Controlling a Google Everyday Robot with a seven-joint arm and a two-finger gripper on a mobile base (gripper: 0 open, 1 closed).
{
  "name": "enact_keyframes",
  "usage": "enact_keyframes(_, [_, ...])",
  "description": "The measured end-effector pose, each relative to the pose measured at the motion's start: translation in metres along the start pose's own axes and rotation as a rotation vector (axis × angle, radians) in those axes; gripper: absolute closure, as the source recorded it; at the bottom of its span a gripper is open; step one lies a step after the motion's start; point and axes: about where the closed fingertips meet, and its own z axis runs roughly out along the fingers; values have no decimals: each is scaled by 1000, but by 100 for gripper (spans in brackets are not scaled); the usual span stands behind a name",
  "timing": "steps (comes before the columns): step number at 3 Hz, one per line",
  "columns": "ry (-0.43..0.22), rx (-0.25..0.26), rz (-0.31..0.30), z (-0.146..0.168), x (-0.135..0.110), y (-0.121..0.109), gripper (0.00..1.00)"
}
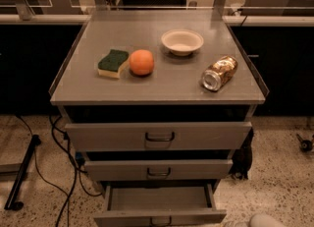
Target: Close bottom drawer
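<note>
The bottom drawer point(159, 216) is the lowest of three grey drawers in the cabinet. It is pulled out, and its bare inside point(159, 199) shows. Its front sits at the lower edge of the view with a small dark loop handle point(160, 221). The middle drawer point(158, 169) and the top drawer point(159, 135) stand pushed further in. A pale rounded part of my gripper point(265, 220) shows at the bottom right corner, right of the open drawer's front and apart from it.
On the cabinet top point(162, 86) lie a green and yellow sponge point(113, 63), an orange point(142, 62), a white bowl point(182, 41) and a tipped can point(219, 72). Black cables point(64, 172) and a stand foot point(19, 182) lie on the floor to the left.
</note>
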Motion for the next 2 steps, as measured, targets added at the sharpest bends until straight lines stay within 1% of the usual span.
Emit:
enact_keyframes(1, [-41, 14, -21, 22, -1, -5, 100])
enact_keyframes(2, [-108, 76, -75, 45, -8, -15, 100])
